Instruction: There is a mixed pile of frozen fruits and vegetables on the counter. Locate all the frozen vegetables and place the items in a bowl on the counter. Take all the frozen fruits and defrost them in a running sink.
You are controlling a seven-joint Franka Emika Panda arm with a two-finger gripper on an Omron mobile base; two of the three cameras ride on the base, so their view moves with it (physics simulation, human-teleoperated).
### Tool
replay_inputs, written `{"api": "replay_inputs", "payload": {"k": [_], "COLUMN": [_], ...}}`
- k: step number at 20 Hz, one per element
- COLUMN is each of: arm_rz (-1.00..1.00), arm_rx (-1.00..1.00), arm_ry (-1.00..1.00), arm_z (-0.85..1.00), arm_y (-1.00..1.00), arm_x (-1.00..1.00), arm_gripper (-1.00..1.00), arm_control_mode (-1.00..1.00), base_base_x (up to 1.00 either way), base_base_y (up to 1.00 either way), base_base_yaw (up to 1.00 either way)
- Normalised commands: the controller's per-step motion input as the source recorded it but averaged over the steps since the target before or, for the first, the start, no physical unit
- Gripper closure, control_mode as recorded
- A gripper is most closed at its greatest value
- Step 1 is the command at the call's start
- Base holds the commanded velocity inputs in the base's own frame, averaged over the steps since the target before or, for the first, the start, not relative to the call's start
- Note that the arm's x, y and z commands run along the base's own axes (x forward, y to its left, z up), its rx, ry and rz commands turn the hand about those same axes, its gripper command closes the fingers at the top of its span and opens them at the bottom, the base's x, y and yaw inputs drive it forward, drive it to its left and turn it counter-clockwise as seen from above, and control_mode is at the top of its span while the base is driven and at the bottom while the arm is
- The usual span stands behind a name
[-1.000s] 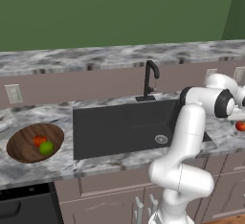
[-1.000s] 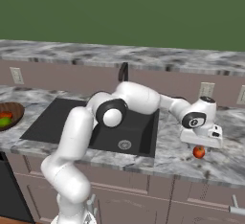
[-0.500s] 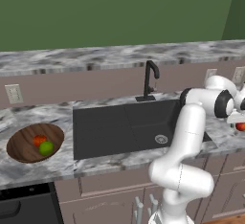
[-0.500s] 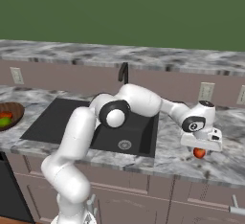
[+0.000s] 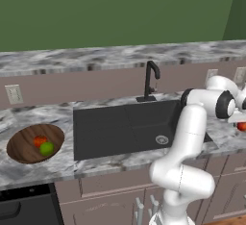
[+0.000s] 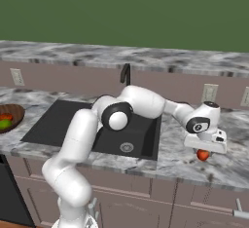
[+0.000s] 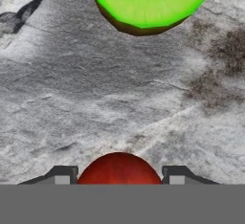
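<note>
Fruit step underway, as we are judging it: the two-finger gripper is straddling the small glossy red ball on the grey-and-white marbled counter, right of the dark grey rectangular sink. Jaws are standing partly open, flanking it; we cannot tell contact. The green kiwi slice is lying beyond. Next we are expecting closing, lifting, carrying sinkward. No writing legible.

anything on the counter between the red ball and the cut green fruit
Nothing: in the hand view, bare marbled counter separates the red ball from the green fruit.
</note>
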Motion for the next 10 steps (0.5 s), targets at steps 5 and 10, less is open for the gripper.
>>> {"api": "replay_inputs", "payload": {"k": [5,10], "arm_rz": [-0.03,0.02], "arm_rx": [0.0,0.0], "arm_ry": [0.0,0.0], "arm_z": [0.39,0.33], "arm_y": [0.37,0.64], "arm_x": [-0.05,0.06], "arm_gripper": [1.0,1.0], "arm_control_mode": [-1.0,-1.0], "base_base_x": [0.0,0.0], "base_base_y": [0.0,0.0], "base_base_yaw": [0.0,0.0]}}
